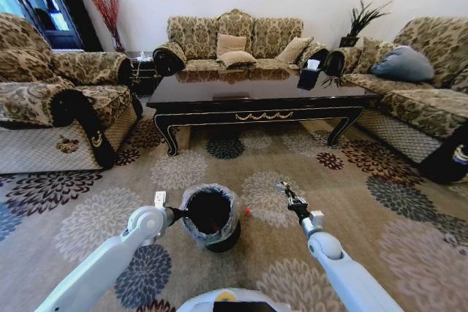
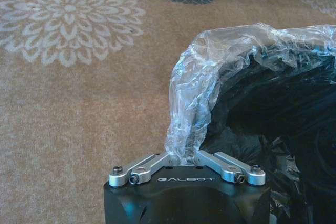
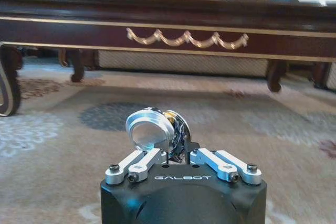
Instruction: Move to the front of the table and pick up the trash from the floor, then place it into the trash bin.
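trash bin [image 1: 210, 217] on floor [image 1: 351, 202], table [image 1: 256, 96] behind

The floor [image 1: 351, 202], flower-patterned carpet, bears the trash bin [image 1: 212, 217] and table [image 1: 256, 96].

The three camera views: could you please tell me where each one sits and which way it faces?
Head view: high on the robot, looking down at the carpet, bin and table; both arms show.
Left wrist view: beside the bin's rim; left gripper pinches the bag.
Right wrist view: low, facing the table; right gripper holds a silvery round piece.
Head and left wrist views share the bin.
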Available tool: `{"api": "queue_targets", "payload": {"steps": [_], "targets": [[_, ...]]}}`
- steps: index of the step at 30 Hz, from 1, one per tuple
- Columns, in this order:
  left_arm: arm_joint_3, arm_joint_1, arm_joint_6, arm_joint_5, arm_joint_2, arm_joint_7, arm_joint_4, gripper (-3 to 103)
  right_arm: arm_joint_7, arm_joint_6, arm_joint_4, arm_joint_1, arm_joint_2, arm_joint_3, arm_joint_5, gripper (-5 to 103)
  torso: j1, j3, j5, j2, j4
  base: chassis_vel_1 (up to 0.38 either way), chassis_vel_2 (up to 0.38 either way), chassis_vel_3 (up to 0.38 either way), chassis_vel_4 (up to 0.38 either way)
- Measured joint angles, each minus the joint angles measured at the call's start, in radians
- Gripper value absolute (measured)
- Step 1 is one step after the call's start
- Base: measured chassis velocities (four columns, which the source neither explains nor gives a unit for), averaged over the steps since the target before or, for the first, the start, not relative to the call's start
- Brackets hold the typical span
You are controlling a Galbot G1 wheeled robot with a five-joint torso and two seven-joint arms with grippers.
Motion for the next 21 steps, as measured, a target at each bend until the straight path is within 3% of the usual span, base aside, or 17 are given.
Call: {"api": "queue_targets", "payload": {"steps": [13, 21], "targets": [[0.027, -0.022, 0.000, -0.001, -0.002, -0.012, 0.000, 0, 0.019, -0.011, 0.314, -0.115, -0.019, -0.005, -0.059, 15, 0.000, 0.000, -0.0001, 0.000, 0.0000, 0.000, 0.000, 0.000, 0.000], [0.079, -0.066, 0.000, -0.007, -0.032, -0.038, 0.010, 0, 0.005, -0.009, 0.516, -0.241, -0.031, -0.019, -0.170, 15, 0.000, 0.000, -0.0002, 0.000, -0.0001, 0.000, 0.000, 0.000, 0.000]]}}
